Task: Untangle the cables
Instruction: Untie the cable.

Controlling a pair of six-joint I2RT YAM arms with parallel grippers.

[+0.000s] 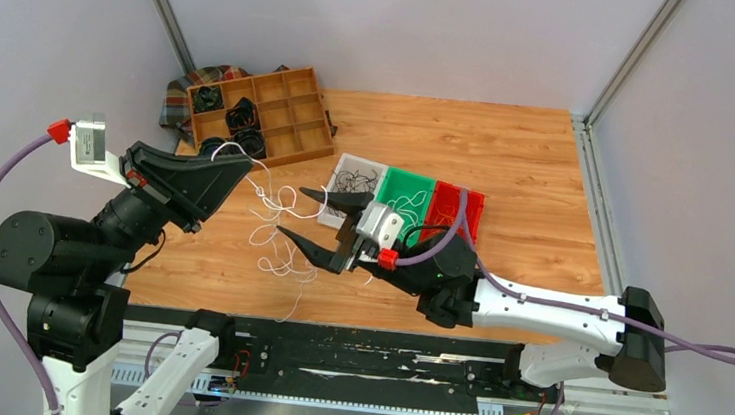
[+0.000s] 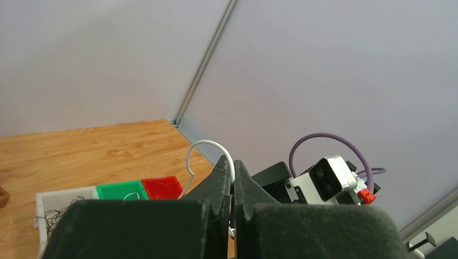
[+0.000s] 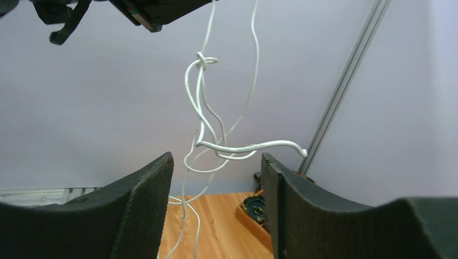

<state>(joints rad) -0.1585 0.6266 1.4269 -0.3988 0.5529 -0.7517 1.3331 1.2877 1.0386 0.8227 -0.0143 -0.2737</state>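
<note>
The left hand [image 1: 245, 163] was pressed together, pinching a white cable [image 1: 278, 210] at its fingertips, out at the 9 o'clock side of the counter [image 1: 506, 180]. In the left wrist view a short arc of the white cable [image 2: 208, 144] curled up out of the shut left hand [image 2: 233, 164]. From the pinch the cable ran toward 4 o'clock in loose loops and tangles, trailing to the near edge of the counter.

The right hand [image 1: 308, 214] was spread wide near the middle of the counter, its fingers pointing toward 9 o'clock, with the cable's loops just off its tips. In the right wrist view the white cable [image 3: 201, 91] hung in the gap of the right hand [image 3: 216, 159], knotted near the top, with several strands looping below the knot. Whether it touched either finger I could not tell.

At 3 o'clock of the right hand's fingers three bins sat side by side: a white bin [image 1: 363, 159] holding thin black wires [image 1: 358, 180], a green bin [image 1: 416, 184], and a red bin [image 1: 442, 196]. At 11 o'clock on the counter stood a wooden tray [image 1: 302, 111] of compartments, black coiled rolls [image 1: 243, 114] in its 9 o'clock end, a plaid cloth [image 1: 177, 103] beneath that side.
</note>
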